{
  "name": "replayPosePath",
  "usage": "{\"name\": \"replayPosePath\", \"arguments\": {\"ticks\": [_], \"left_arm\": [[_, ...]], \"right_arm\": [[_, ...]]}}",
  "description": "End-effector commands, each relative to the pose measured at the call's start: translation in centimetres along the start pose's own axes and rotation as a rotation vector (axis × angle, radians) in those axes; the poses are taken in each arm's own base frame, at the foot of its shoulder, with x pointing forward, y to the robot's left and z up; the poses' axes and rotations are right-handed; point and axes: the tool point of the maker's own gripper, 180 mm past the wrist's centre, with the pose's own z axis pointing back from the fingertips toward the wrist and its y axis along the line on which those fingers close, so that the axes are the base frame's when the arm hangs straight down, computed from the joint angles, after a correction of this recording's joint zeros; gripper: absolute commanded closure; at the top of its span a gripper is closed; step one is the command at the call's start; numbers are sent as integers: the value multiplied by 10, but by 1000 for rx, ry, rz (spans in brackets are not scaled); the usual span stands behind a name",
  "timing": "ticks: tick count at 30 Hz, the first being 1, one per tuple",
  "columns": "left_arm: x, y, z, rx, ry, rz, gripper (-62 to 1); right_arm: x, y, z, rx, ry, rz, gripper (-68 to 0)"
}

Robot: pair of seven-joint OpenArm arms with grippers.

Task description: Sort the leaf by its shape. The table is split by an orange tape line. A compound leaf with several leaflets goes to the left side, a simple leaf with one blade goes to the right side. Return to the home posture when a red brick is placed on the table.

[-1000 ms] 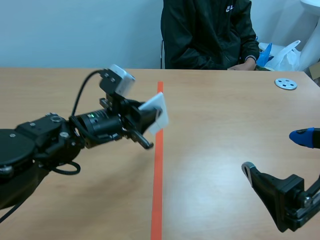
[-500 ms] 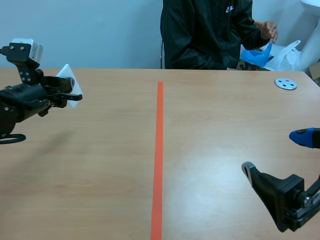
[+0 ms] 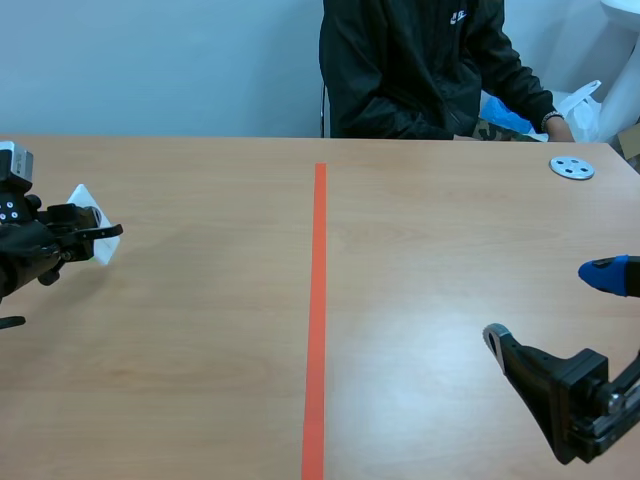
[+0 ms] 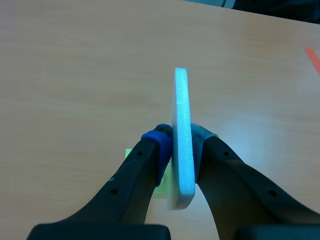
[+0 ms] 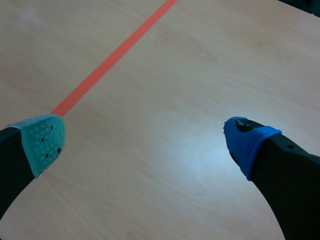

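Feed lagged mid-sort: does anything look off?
Nothing spilled or damaged. The white card stands edge-on, pinched in the left gripper, no leaf visible on it. One stray: a grey disc at the far right.

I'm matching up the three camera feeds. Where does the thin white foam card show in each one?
Scene view: the thin white foam card sits at the far left, pinched in the left gripper, far from the orange tape line.
Left wrist view: edge-on and upright, pressed between that gripper's fingers.
Right wrist view: not in it.
Shared landmark: the orange tape line, visible in all three.
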Motion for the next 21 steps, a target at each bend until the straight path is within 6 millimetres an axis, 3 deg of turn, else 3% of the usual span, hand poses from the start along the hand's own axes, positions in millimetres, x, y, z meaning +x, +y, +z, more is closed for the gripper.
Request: {"name": "replayPosePath", "arguments": {"ticks": [1, 16, 21], "left_arm": [[19, 1, -4, 3, -63, 24, -53], [8, 17, -1, 45, -67, 28, -58], [4, 17, -1, 44, -41, 28, -93]], "right_arm": [[12, -5, -1, -13, -39, 9, -679], [12, -4, -1, -12, -39, 9, -679], [11, -4, -1, -12, -35, 9, -679]]}}
